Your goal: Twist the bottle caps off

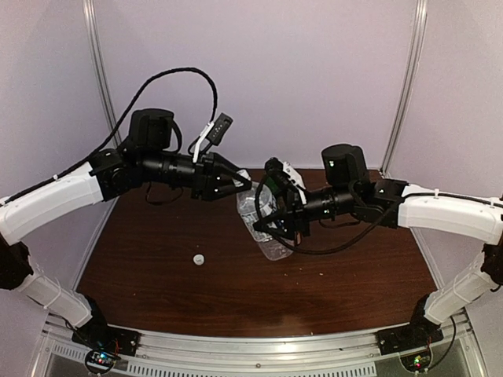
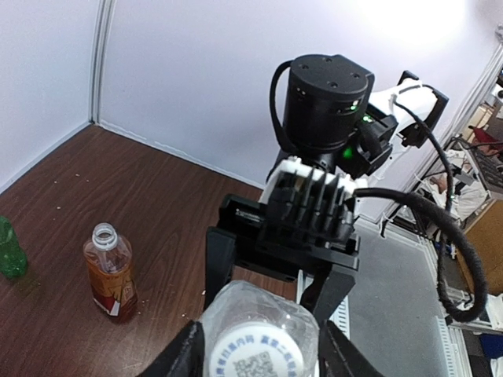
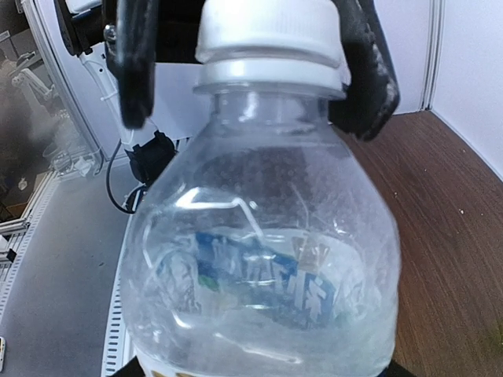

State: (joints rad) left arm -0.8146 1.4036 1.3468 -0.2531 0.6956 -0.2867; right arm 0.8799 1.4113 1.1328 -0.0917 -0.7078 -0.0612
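The brown desk (image 1: 157, 298) fills the lower half of the overhead view, and both arms reach in from its sides to meet just above centre frame. There the clear water bottle (image 1: 253, 210) sits tilted, its mouth turned toward the left side of the frame. The right claw (image 1: 275, 226) is closed on its body, and the thin plastic looks dented. That grip serves to stop the bottle spinning while its top is worked from the other side. The left claw (image 1: 245, 185) comes in head-on along the bottle's axis, so that a roll of the wrist would turn the cap. Its fingers (image 3: 368, 71) bracket the cap, but the right wrist view shows a gap on the left side of the frame. I judge it slackened rather than clamped, likely between turns. In the lower left of the left wrist view the amber bottle (image 2: 110, 279) stands upright on the desk with its neck bare. The green bottle (image 2: 8, 253) is cut by the left edge, its top unreadable. The water bottle's white cap (image 2: 255, 357), printed with a code, is on its neck. A loose white cap (image 1: 199, 258) lies on the desk left of centre.
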